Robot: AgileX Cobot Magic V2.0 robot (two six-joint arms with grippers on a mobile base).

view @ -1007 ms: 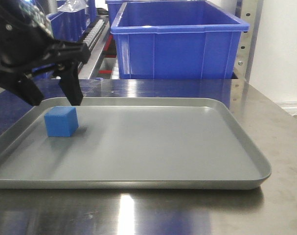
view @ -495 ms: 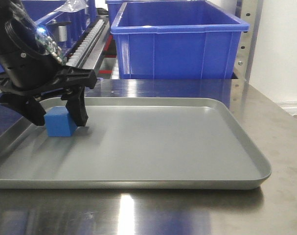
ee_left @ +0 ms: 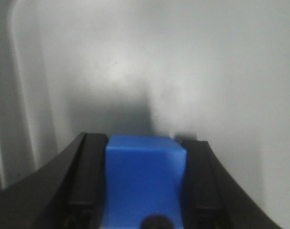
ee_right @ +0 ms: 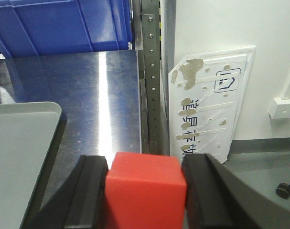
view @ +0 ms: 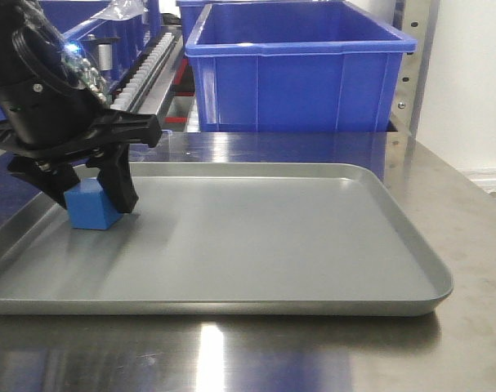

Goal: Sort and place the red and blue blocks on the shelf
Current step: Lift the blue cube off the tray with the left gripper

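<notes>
The blue block (view: 88,212) rests at the left of the grey tray (view: 313,245). My left gripper (view: 91,200) straddles it from above and is shut on it. In the left wrist view the blue block (ee_left: 145,181) fills the gap between the black pads (ee_left: 90,176), which touch both its sides. My right gripper (ee_right: 145,162) is shut on the red block (ee_right: 145,193) above the steel table's right edge. The shelf (view: 411,82) stands behind the table; its steel upright (ee_right: 149,71) shows in the right wrist view. The right gripper is not in the front view.
A large blue bin (view: 297,73) sits on the shelf just behind the tray, and white roller tracks (view: 149,57) run to its left. The steel table (view: 452,188) carries the tray. A white perforated panel (ee_right: 211,105) leans against the wall on the right.
My left gripper came down from above the blue block, straddled it and closed on its sides. The block shifted slightly left.
</notes>
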